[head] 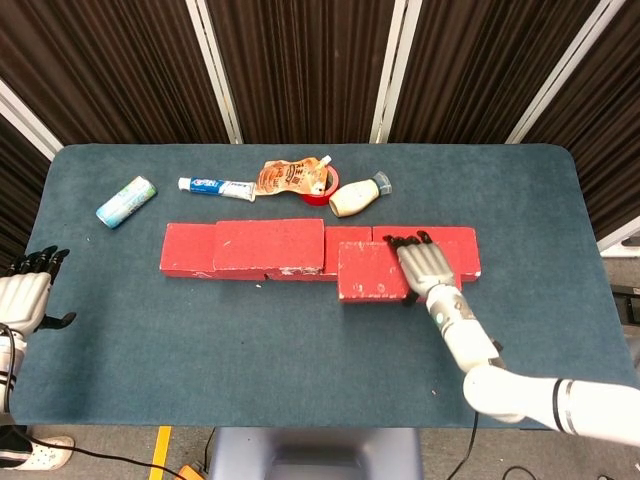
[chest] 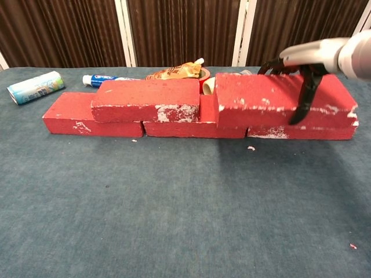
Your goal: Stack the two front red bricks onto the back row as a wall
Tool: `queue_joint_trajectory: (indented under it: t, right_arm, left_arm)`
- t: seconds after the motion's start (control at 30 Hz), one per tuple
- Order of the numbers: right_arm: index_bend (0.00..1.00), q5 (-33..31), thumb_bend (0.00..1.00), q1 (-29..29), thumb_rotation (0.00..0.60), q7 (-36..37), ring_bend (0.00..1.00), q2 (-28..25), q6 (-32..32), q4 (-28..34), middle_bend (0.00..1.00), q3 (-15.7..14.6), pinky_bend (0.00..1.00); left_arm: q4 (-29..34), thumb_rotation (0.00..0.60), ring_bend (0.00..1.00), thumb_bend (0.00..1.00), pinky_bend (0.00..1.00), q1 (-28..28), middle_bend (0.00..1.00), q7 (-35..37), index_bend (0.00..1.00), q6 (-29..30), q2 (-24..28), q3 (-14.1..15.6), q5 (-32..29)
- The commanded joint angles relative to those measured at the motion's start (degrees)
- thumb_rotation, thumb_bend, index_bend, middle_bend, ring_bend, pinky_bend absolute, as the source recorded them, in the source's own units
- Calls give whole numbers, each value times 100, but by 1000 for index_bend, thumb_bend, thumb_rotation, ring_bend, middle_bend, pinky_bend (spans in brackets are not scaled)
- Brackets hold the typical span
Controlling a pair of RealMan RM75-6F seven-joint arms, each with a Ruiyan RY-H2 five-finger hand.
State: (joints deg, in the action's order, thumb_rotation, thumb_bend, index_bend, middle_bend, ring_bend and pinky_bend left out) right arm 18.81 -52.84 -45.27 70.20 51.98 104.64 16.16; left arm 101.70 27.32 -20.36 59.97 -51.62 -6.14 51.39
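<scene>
At the far left edge of the head view, the left hand (head: 22,296) hangs off the side of the blue tabletop (head: 130,350), its dark fingers (head: 40,258) spread apart and holding nothing. Toward the upper left of the frame lies a small pale-blue tube (head: 127,201), tilted, and to its right a white and blue toothpaste tube (head: 216,187) lying flat. Next come an orange pouch (head: 288,176), a red tape roll (head: 322,190) partly under it, and a cream squeeze bottle (head: 358,196) on its side.

Below these, across the middle of the frame, runs the back row of red bricks (head: 188,250), laid end to end. A stacked brick (chest: 148,100) already lies on top of the row at its left half, straddling a joint between two lower bricks.

Right of it, the carried brick (chest: 266,99) is level with that stacked brick, over the right part of the row; whether it touches the bricks under it I cannot tell. The right hand (head: 425,270) grips this brick from above, near its middle, with fingers over the far edge and the thumb down its near face in the chest view. A few pale crumbs (chest: 251,148) lie on the tabletop just in front of the row.
</scene>
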Motion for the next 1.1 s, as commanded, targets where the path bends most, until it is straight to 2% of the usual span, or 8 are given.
queue_joint_trajectory:
  t: [0.03, 0.2, 0.43, 0.73, 1.1]
  right_arm:
    - [207, -174, 154, -240, 600, 180, 288, -140, -304, -412, 330, 16, 0]
    - [207, -150, 155, -357, 600, 417, 284, -123, -764, -1026, 330, -208, 0]
    - [209, 154, 180, -516, 600, 969, 270, 34, -1480, -1639, 330, -348, 0]
    - [210, 127, 184, -893, 600, 1231, 266, 457, -1578, -2280, 330, -632, 0]
    - [213, 63, 184, -1160, 600, 1486, 266, 721, -1507, -2521, 330, -815, 0]
  left_arm:
    - [27, 600, 0, 220, 16, 24, 0, -17, 0, -5, 15, -12, -13]
    - [43, 600, 0, 218, 16, 25, 0, -18, 0, 9, -3, 2, -15]
    - [-114, 600, 0, 220, 16, 14, 0, 39, 0, -48, -101, 47, -24]
    - [-230, 600, 0, 218, 17, 20, 0, 151, 0, -79, -144, 33, 33]
    - [-368, 600, 0, 219, 18, 25, 0, 244, 0, -149, -217, 43, 79]
